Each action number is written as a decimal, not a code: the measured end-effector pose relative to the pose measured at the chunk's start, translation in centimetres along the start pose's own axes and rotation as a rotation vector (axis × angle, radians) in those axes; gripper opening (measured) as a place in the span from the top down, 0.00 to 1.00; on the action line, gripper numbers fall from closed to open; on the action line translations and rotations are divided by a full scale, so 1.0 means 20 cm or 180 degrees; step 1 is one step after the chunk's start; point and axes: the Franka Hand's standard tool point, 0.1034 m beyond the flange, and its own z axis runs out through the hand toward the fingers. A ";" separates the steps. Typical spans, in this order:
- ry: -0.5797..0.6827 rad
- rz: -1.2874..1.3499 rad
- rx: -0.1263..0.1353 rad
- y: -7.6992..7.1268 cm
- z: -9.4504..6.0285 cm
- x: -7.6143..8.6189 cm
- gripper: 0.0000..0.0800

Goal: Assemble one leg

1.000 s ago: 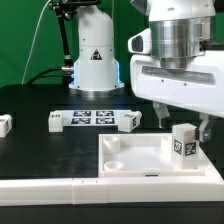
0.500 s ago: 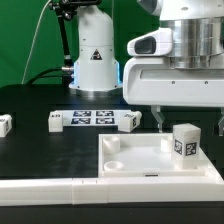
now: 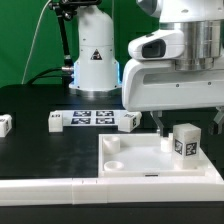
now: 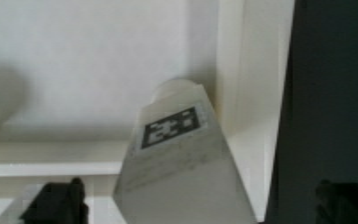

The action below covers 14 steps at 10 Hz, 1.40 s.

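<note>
A leg (image 3: 184, 142), a small white block with a square tag, stands upright at the near right corner of the large white square panel (image 3: 130, 160). My gripper (image 3: 187, 120) hangs over it, open, with one finger on each side of the leg's top and a gap to each. In the wrist view the leg (image 4: 179, 150) rises between my two dark fingertips (image 4: 55, 200), and my gripper (image 4: 199, 203) does not touch it. Three more legs lie on the black table: one (image 3: 7, 124) at the exterior view's left, one (image 3: 56, 121) and one (image 3: 129, 120) either side of the tag strip.
The marker board (image 3: 92, 117) lies flat behind the panel. The robot's white base (image 3: 97, 55) stands at the back. A long white rail (image 3: 50, 185) runs along the table's front edge, against the panel. A round socket (image 3: 112, 164) sits at the panel's near left corner.
My gripper has twisted about its upright axis over the leg, and its fingers stand wider apart. The leg has stayed upright on the panel.
</note>
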 end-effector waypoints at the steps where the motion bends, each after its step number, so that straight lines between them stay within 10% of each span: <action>1: -0.0006 -0.0253 -0.0005 0.01 0.00 0.00 0.19; 3: -0.0019 -0.0629 -0.0010 0.03 0.00 0.00 0.19; 7: -0.0018 -0.0560 -0.0010 0.03 0.00 0.00 0.64; 14: -0.0032 0.1546 0.0043 0.03 -0.01 0.00 0.64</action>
